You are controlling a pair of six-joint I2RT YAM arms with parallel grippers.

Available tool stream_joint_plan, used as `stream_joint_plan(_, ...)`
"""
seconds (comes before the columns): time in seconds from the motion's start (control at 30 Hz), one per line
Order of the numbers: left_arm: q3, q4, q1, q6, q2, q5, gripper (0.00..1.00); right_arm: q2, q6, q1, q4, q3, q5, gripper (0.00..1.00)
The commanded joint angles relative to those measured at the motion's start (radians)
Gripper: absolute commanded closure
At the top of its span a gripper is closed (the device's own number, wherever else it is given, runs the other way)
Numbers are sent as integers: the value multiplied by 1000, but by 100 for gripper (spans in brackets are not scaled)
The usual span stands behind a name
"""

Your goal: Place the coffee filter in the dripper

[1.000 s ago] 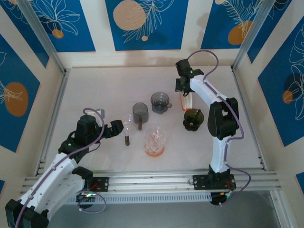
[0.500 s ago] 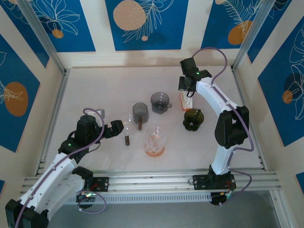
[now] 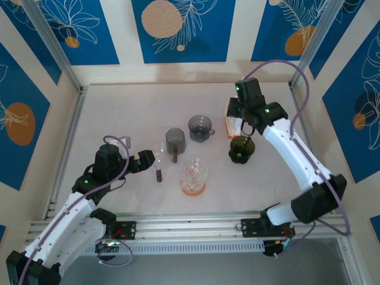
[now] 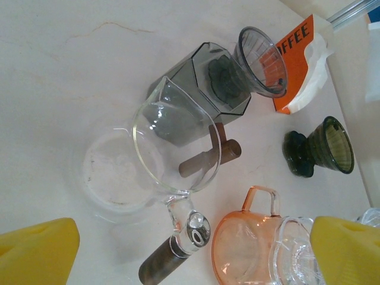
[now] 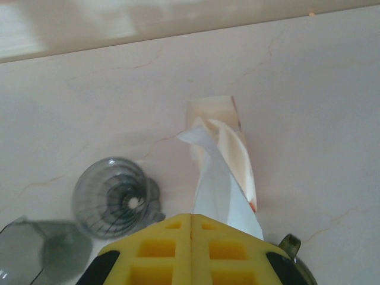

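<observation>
**Right gripper pinches the filter above the pack**

Right gripper (image 5: 191, 231) has its yellow fingers pressed together on the near end of the white filter (image 5: 217, 178). The paper runs up from the fingers, and its far tip hangs in the air above the pack (image 5: 211, 110), fully clear of it. The pack lies on the table (image 5: 89, 107) at the far right. The grey dripper (image 5: 113, 199), ribbed and mouth up, stands just left of the pack. A green dripper (image 3: 240, 148) stands just in front of it. Which dripper is meant I cannot tell; the clear glass one on the orange mug looks the likeliest.

The filter is already out and lifted high. Next comes a short carry over the chosen dripper and a lowering with the paper's point down into the cone. Thin paper may fold or slip in the pinch.

Left gripper (image 3: 148, 159) has its fingers spread wide, raised by the glass server (image 4: 169, 145), well apart from the filter.
</observation>
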Motion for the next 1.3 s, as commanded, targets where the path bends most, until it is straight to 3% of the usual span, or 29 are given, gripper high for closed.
stream_joint_plan(0.0,19,-15,-8,-20,-22,36,0,-117,33,61,-44,-66,-25,100)
stream_joint_plan(0.33,-1,-81,-7,-15,-77,42,0,-335,104,363,-265,-123,-178,100)
stream_joint_plan(0.6,-9,-71,-7,-24,-78,48,0,-314,188,563,-409,-63,-286,100)
stream_joint_plan(0.87,-5,-61,-7,-30,-66,69,0,-214,192,585,-472,32,-321,100)
stream_joint_plan(1.1,-10,-59,-7,-30,-84,74,0,-192,188,590,-540,146,-237,100)
stream_joint_plan(1.27,-7,-58,-7,-24,-82,78,0,-175,185,589,-558,174,-259,100)
